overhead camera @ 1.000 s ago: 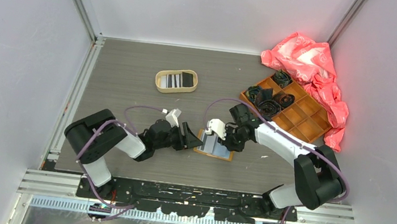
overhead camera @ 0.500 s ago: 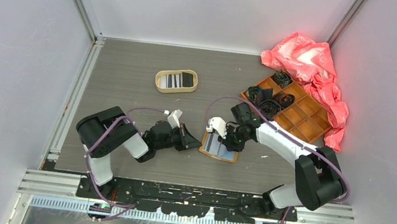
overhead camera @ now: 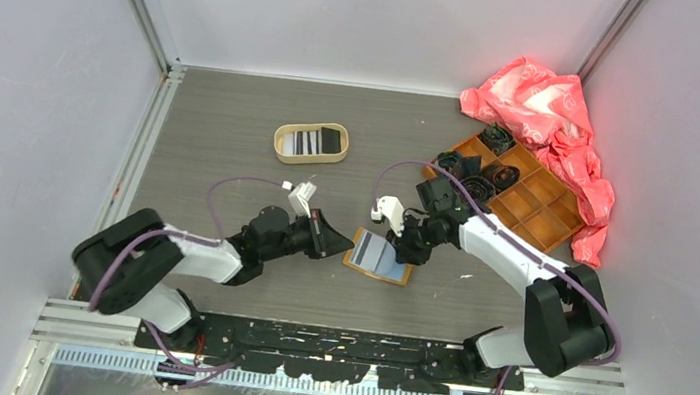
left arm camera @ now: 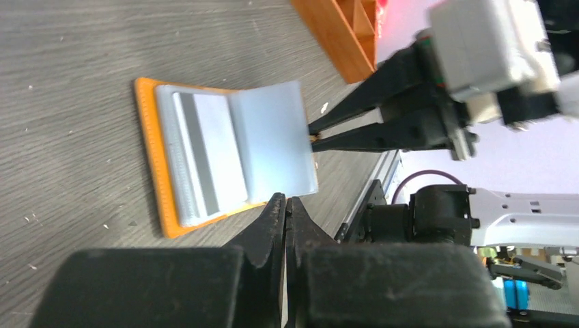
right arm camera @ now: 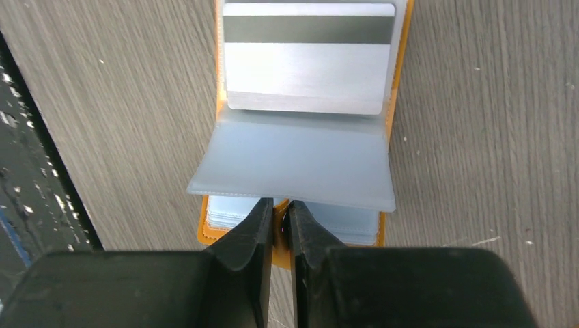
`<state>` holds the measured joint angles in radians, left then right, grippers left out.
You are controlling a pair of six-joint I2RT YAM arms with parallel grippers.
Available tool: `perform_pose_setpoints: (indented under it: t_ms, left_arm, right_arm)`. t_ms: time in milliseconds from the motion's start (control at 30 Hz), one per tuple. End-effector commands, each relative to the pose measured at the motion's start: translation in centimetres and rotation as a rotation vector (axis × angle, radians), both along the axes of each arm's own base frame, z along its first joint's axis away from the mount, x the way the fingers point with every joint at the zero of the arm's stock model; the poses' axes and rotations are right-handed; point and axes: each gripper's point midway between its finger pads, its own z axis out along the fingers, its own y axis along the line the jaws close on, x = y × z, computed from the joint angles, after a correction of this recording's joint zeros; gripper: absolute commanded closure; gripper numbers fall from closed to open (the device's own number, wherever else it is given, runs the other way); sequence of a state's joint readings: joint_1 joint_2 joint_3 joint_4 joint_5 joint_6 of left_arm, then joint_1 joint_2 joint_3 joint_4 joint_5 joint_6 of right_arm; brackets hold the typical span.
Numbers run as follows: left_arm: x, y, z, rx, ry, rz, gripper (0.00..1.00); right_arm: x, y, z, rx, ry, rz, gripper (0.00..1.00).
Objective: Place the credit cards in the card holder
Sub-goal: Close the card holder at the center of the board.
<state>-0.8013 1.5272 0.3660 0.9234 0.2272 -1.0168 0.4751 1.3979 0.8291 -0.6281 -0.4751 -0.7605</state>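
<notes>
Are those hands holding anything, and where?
The right hand seems to pinch the orange cover of the card holder by its near edge; the left hand is shut, empty.

Bright, even overhead light; shadows short, soft. Red glow on right wall (overhead camera: 694, 149) beside pink bag (overhead camera: 548, 111). Wrist views: left gripper (left arm camera: 285, 203), right gripper (right arm camera: 276, 206) blurred near lens (dark, featureless); table (left arm camera: 68, 68) grain sharp.

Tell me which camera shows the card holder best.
Right wrist: the card holder sits close and head-on, lying open with a dark-striped card inside, the right claw pinching its near edge. Left wrist shows it at a slant; top external shows it small.
</notes>
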Motion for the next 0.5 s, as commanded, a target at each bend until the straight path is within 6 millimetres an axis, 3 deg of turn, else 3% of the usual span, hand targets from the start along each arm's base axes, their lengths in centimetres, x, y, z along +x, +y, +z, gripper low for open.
perform_pose_setpoints:
  t_ms: [0, 167, 233, 300, 367, 467]
  left_arm:
    - [-0.3, 0.7, 1.7, 0.095, -0.091, -0.006, 1.00]
    - [-0.1, 2.0, 1.3, 0.209, -0.097, 0.011, 0.97]
    - [-0.1, 2.2, 1.0, 0.241, -0.094, 0.008, 0.76]
    - [-0.2, 2.3, 0.5, 0.269, -0.091, -0.006, 0.63]
    - [-0.1, 2.3, 0.0, 0.303, -0.081, -0.016, 0.54]
    - [0.3, 2.4, -0.9, 0.359, -0.068, -0.014, 0.50]
  right_arm:
    - [1.0, 2.5, 2.3, 0.123, 0.010, -0.017, 0.98]
    - [1.9, 1.9, 2.8, 0.121, -0.016, -0.053, 0.97]
    - [2.1, 1.7, 3.9, 0.158, -0.027, -0.070, 0.96]
    - [1.9, 1.4, 4.3, 0.179, -0.032, -0.073, 0.95]
    - [1.9, 1.0, 4.1, 0.169, -0.045, -0.065, 0.94]
    - [2.5, 0.2, 3.5, 0.114, -0.079, -0.066, 0.94]
